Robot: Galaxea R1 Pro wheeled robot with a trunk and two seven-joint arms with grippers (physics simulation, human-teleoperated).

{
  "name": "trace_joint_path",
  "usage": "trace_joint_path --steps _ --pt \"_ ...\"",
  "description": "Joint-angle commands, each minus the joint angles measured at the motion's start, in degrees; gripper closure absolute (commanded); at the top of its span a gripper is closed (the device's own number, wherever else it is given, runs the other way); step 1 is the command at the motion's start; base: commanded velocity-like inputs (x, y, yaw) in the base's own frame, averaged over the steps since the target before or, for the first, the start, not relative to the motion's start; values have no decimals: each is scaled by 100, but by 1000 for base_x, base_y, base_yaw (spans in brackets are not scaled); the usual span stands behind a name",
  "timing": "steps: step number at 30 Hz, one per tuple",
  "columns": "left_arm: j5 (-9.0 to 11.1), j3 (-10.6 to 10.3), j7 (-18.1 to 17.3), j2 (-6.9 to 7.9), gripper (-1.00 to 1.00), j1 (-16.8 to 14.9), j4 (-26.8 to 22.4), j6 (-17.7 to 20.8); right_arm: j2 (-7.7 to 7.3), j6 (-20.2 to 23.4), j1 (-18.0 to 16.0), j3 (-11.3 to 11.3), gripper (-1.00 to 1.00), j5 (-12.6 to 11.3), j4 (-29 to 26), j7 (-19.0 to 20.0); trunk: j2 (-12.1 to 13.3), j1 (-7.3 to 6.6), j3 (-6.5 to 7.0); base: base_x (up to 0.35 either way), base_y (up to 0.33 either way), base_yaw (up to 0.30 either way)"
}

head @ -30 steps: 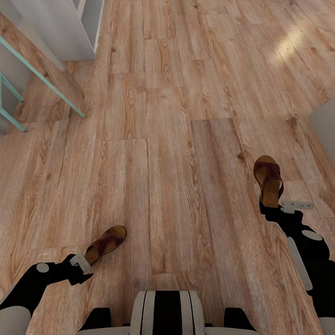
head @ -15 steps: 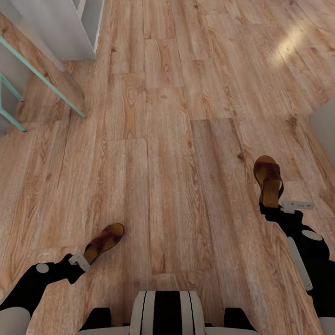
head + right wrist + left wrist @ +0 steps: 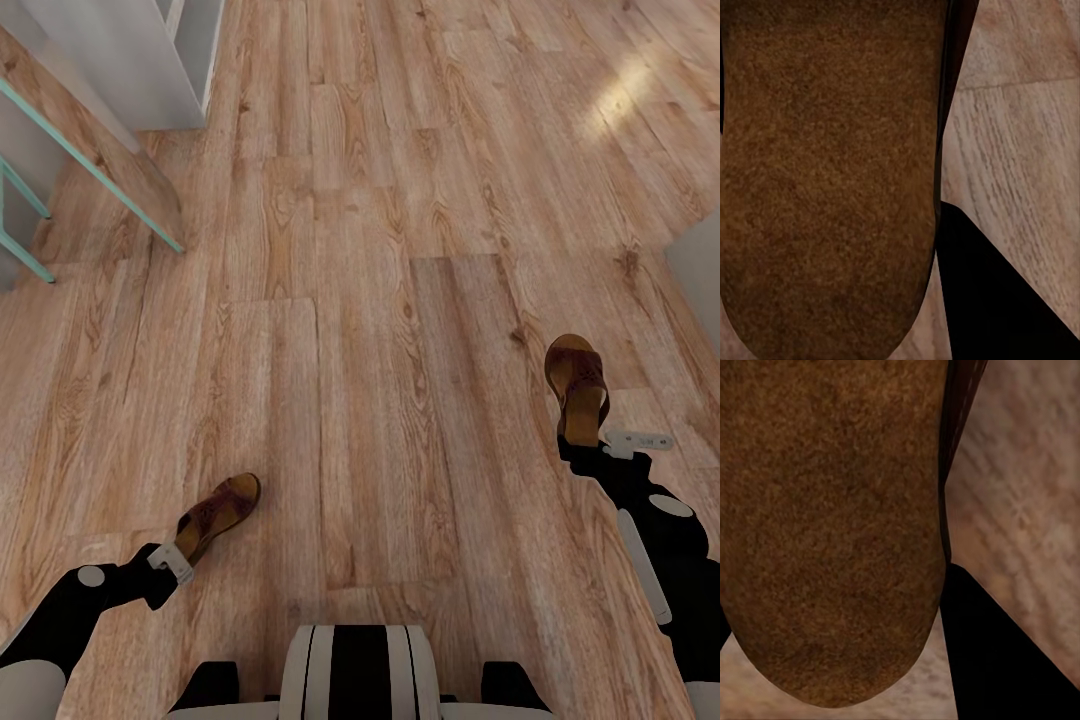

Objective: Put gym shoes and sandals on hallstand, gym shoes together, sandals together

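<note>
The corridor floor [image 3: 380, 300], light-brown wood-grain planking, is seen spread across the head view, with a bright patch of light at the far right. At the far left a light-grey unit [image 3: 120, 60] is seen, whether it is the hallstand cannot be told; beside it, at the left edge, a sloped wooden board with thin teal rails [image 3: 90, 165] is seen. A grey edge [image 3: 700, 270] is cut off at the right border.

At the near edge the robot's striped trunk [image 3: 358, 670] is shown, with the black left arm [image 3: 70, 610] at the near left and the black right arm [image 3: 650, 530] at the near right.

The right sandal [image 3: 577, 388] is held at its heel end by the right gripper [image 3: 590, 447], its toe pointed away toward the far side, over the floor at the right. In the right wrist view its tan cork-like sole [image 3: 832, 180] is seen close up, with one dark finger [image 3: 997, 292] beside it and planks behind.

The left sandal [image 3: 215, 515] is held at its heel end by the left gripper [image 3: 172, 560], its toe angled toward the far right, at the near left. In the left wrist view its sole [image 3: 832, 525] is seen close up beside a dark finger [image 3: 1005, 660].

Both grippers are closed on their sandals; whether either sandal touches the floor cannot be told.
</note>
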Motion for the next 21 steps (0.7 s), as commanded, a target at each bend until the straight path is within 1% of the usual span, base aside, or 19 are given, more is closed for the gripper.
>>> trace_joint_path --steps 1,21 --pt "-70 25 -24 -3 100 -4 -6 -49 -4 26 -2 7 100 -81 -7 -54 -1 -1 -3 0 0 0" --pt "-70 26 -25 0 100 -8 -10 -49 -10 26 -2 -1 100 -87 -11 -54 -1 -1 -3 0 0 0"
